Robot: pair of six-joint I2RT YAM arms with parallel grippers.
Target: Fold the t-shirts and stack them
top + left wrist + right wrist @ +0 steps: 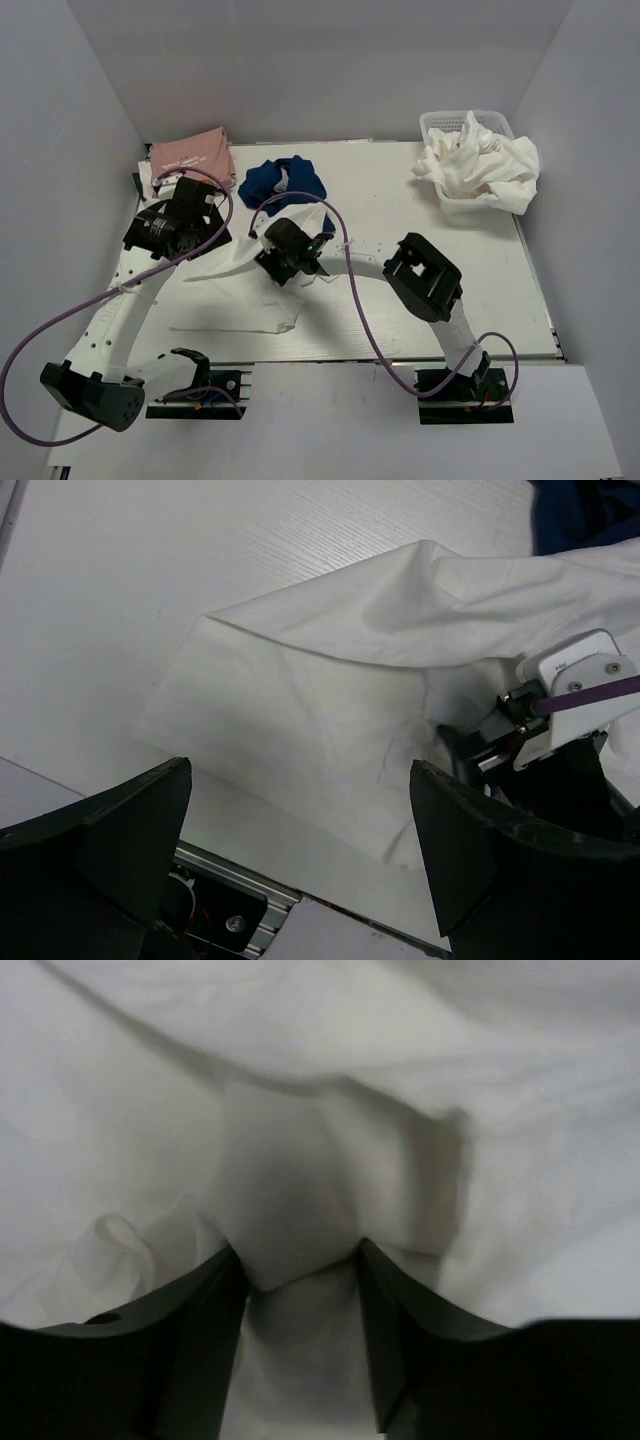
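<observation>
White t-shirt (235, 300) lay beside navy t-shirt (283, 180); right fingers (190, 1350) pinched its fold, likely to fold over; left fingers (110, 850) spread, empty.

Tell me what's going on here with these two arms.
The right tool is pinching a fold of the white shirt spread mid-table. The left tool hangs open above it, holding nothing. A navy shirt lies crumpled behind, a pink shirt looks folded at the far left, and more white shirts fill the basket.
</observation>
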